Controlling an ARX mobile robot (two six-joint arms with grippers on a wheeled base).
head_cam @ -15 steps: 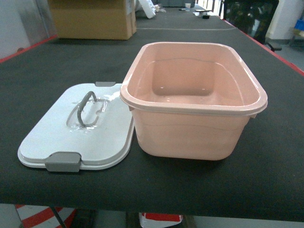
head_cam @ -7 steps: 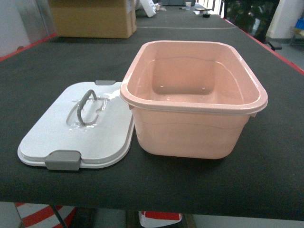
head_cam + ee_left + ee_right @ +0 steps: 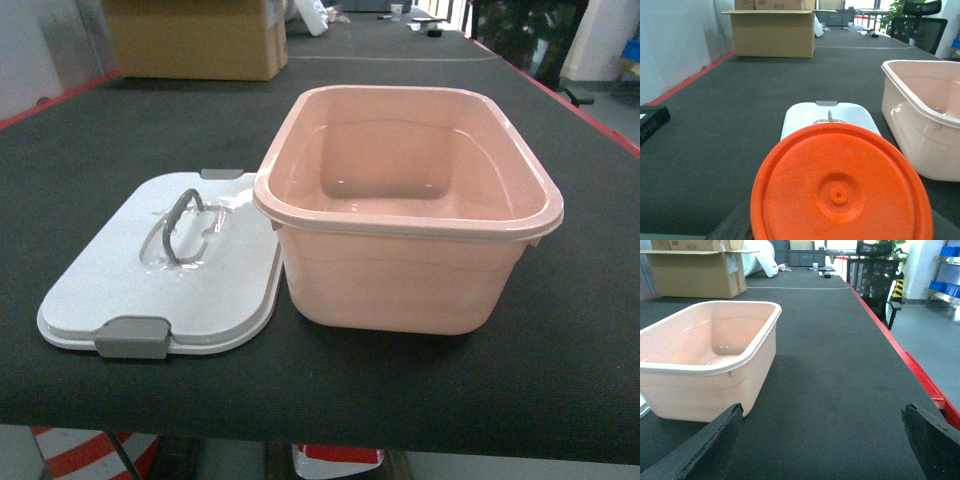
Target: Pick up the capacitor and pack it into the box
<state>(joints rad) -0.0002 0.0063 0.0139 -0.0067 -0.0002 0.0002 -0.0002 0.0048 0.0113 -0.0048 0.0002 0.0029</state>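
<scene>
Head view shows the pink box standing open on the dark table, with nothing visible inside it. Its white lid lies flat just to the left, its near edge touching the box wall, grey handle up and a grey latch at the front corner. A brown carton sits well behind, at the far left of the table.

From the left wrist, an orange disc fills the lower frame (whether this is the capacitor I cannot tell), hiding the left claw, which is most likely gripping the disc, so how far it is open cannot be told. From the right wrist, the two black fingers of the right claw stand wide apart with nothing between them, short of the table's front edge.
</scene>
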